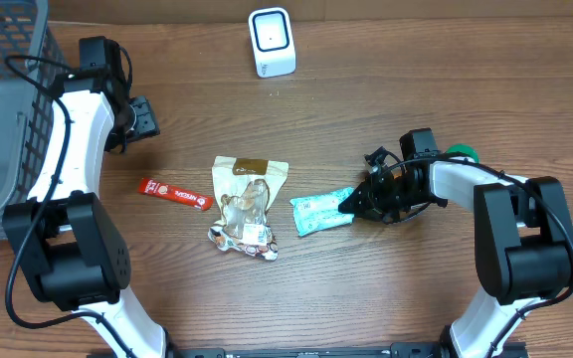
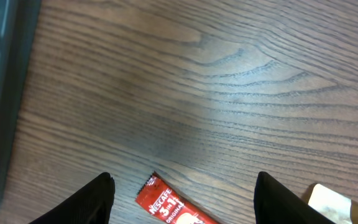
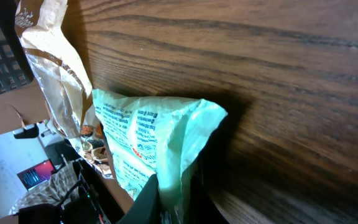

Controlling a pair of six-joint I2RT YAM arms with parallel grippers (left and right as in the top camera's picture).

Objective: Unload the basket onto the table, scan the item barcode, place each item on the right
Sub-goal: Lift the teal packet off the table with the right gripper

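The right gripper [image 1: 358, 202] is clamped on the right-hand end of the green packet [image 1: 321, 211], which lies flat on the table [image 1: 416, 99] in front of the right arm; the wrist view shows the film bunched and folded up where the jaws pinch it. It looks like a light, thin, crinkly wrapper, so it should lift with almost no effort, but it will likely droop and twist from an end grip and the glossy film could slide out of a shallow pinch. A deeper hold across the sealed end seam seems the safest place, keeping the printed face flat and unwrinkled for reading. Just beside its left end lies a tan pouch [image 1: 249, 204], close enough that a low drag could nudge it, so a straight lift looks wiser. Further left is a red coffee stick [image 1: 176, 193], apart from the pouch. The left gripper [image 1: 139, 117] hovers beyond the stick with its fingers apart and nothing between them. At the far edge stands the white scanner [image 1: 272, 42], and the stretch of table between packet and scanner is bare, giving open room for the carry. The basket [image 1: 8, 60] sits at the far left corner, well out of that path
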